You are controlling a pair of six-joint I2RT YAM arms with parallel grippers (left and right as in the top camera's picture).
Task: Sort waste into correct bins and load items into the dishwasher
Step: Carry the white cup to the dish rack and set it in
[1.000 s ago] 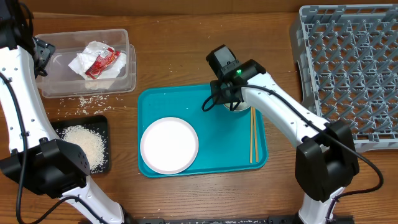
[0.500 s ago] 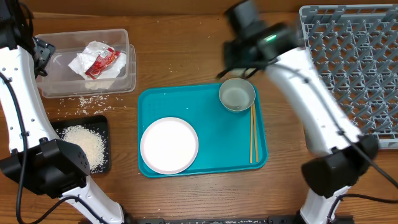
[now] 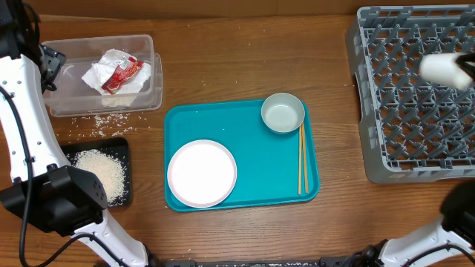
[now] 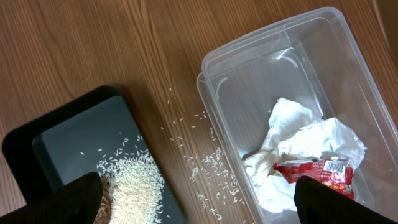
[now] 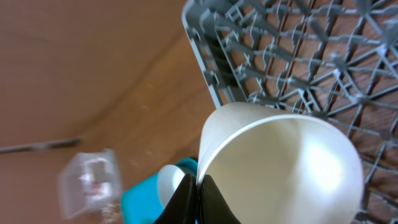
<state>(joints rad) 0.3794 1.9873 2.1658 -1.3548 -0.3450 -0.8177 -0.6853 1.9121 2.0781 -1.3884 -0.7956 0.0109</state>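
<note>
Two arms are up on my screens, and only one of them has hold of anything. The right gripper point(image 5: 199, 198) is clamped shut on the rim of the white cup point(image 5: 280, 162), which fills most of that wrist view with its mouth turned toward the camera. From overhead the cup is a blurred white shape over the far right part of the grey rack point(image 3: 404, 111); I cannot tell whether it touches the pegs. The left gripper point(image 4: 199, 208) stands spread wide with nothing in it, hanging above the strip of wooden table point(image 4: 93, 43) between the black tray point(image 4: 37, 143) and the clear tub point(image 4: 311, 50) at the left side. A heap of rice point(image 4: 134, 186) lies on the black tray, and loose grains are scattered on the wood between tray and tub. Inside the tub sit the crumpled napkins point(image 4: 305, 140) with the red wrapper point(image 4: 314, 171) on top of them. In the middle of the table the teal tray point(image 3: 245, 122) carries the round plate point(image 3: 202, 173) at its near left, the small bowl point(image 3: 283, 113) in its far right corner, and the chopsticks point(image 3: 301, 159) lying together along its right edge, just near of the bowl.
</note>
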